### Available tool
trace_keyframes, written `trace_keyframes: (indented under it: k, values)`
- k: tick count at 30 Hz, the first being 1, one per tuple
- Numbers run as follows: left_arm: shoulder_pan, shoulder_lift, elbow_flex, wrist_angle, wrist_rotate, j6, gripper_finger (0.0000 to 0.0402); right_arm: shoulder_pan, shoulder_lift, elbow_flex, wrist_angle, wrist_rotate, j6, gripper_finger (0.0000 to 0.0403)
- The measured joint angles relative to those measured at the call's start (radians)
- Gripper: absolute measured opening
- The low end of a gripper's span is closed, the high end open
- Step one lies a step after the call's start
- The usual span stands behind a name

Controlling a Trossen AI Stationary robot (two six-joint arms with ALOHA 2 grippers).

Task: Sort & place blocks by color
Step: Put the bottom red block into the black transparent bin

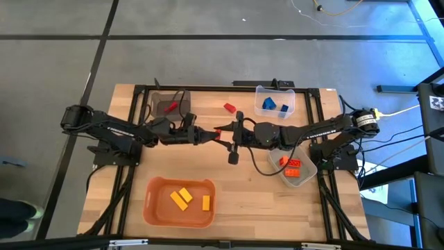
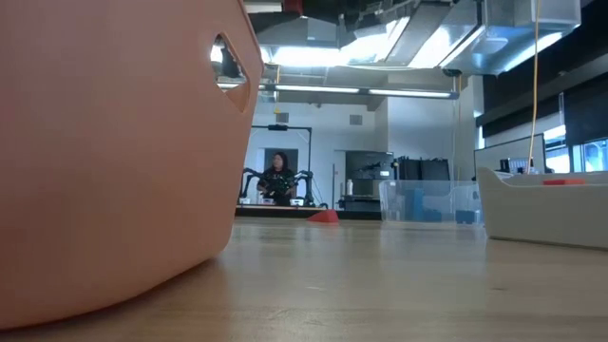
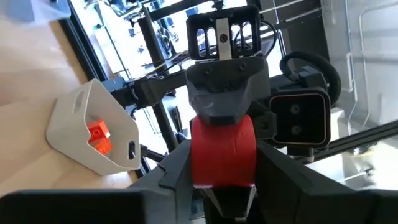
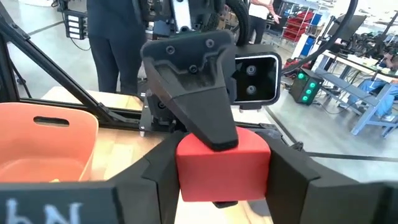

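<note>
Red block (image 3: pixel 222 151) clamped between left hand (image 1: pixel 214 133) and right hand (image 1: pixel 227 133) mid-table.

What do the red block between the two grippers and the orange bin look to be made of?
Red block: looks like moulded plastic with a smooth matte finish; even colour, softly rounded edges, no grain. Orange bin: likely semi-gloss plastic, judging by its rounded rim and the moulded handle cut-out in the low view. Neither can be confirmed by look alone.
</note>
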Motion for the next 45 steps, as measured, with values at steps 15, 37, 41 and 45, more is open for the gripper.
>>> trace_keyframes:
  k: [15, 37, 41, 45]
  values:
    - [0.229, -0.144, 0.0, -0.06, 0.294, 0.158, 0.026, 0.002, -0.205, 0.002, -0.394, 0.067, 0.109, 0.0173]
    - [-0.081, -0.514, 0.0, -0.9, -0.417, 0.958, 0.0262, 0.125, -0.45, -0.087, -1.452, -0.061, 1.139, 0.0175]
    - [-0.12, -0.512, 0.0, -0.9, -0.443, 0.957, 0.0262, 0.136, -0.449, -0.214, -1.442, -0.077, 1.363, 0.0175]
    - [-0.128, -0.509, 0.0, -0.899, -0.445, 0.957, 0.0263, 0.122, -0.447, -0.32, -1.4, -0.075, 1.494, 0.0175]
